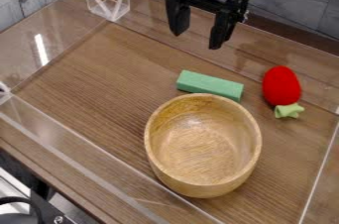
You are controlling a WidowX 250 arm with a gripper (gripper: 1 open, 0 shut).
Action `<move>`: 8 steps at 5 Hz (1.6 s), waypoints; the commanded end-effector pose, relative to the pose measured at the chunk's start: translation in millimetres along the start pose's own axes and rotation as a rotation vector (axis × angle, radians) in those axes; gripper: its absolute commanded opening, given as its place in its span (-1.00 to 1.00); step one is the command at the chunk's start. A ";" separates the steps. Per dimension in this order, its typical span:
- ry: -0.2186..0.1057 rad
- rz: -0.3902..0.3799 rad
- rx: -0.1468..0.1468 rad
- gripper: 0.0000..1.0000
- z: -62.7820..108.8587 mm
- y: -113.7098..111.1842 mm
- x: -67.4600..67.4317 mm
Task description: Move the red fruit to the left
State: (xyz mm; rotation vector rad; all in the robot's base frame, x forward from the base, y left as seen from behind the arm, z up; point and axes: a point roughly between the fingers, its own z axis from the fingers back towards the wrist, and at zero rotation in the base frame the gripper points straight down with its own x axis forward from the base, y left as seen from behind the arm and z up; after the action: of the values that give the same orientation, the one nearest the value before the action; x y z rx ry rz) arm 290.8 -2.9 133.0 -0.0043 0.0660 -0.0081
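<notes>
The red fruit is a small matte red strawberry with a pale green leafy cap at its lower end, lying on the wooden table at the right. My gripper hangs above the table at the top centre, pointing down, to the upper left of the fruit and well apart from it. Its two dark fingers stand open with nothing between them.
A flat green rectangular block lies just left of the fruit. A large wooden bowl sits in front of both. Clear plastic walls ring the table, with a folded clear stand at the back left.
</notes>
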 end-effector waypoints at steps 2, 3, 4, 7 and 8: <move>0.028 0.090 -0.039 1.00 -21.7 -38.9 9.8; 0.011 0.136 -0.062 1.00 -27.6 -75.0 24.7; -0.005 0.158 -0.080 1.00 -33.9 -100.9 37.4; -0.053 0.249 -0.090 1.00 -50.7 -115.0 65.8; -0.071 0.275 -0.088 1.00 -54.0 -115.4 73.3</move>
State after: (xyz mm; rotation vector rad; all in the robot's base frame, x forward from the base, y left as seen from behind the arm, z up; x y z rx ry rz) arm 349.4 -114.6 54.2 -0.0596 0.0639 0.2782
